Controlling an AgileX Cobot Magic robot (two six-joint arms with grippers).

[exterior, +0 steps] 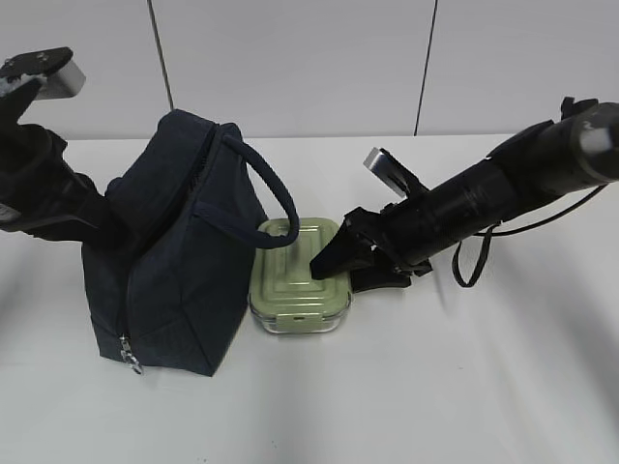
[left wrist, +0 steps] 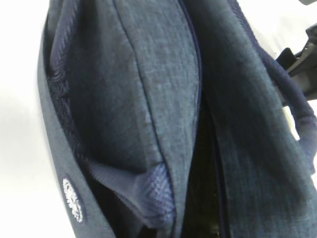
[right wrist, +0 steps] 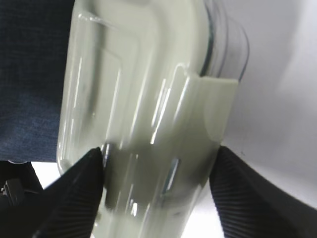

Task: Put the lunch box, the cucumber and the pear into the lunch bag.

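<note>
The right hand [exterior: 334,259] is straddling the lunch box [exterior: 295,275] wide, beside the lunch bag [exterior: 174,242]; left hand's state is hidden; nothing visibly packed.

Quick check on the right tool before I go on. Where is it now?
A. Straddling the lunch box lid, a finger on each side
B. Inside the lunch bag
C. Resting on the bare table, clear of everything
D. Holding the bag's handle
A: the right wrist view shows the right tool with one dark finger on each side of the lunch box, which sits on the table beside the lunch bag.
</note>
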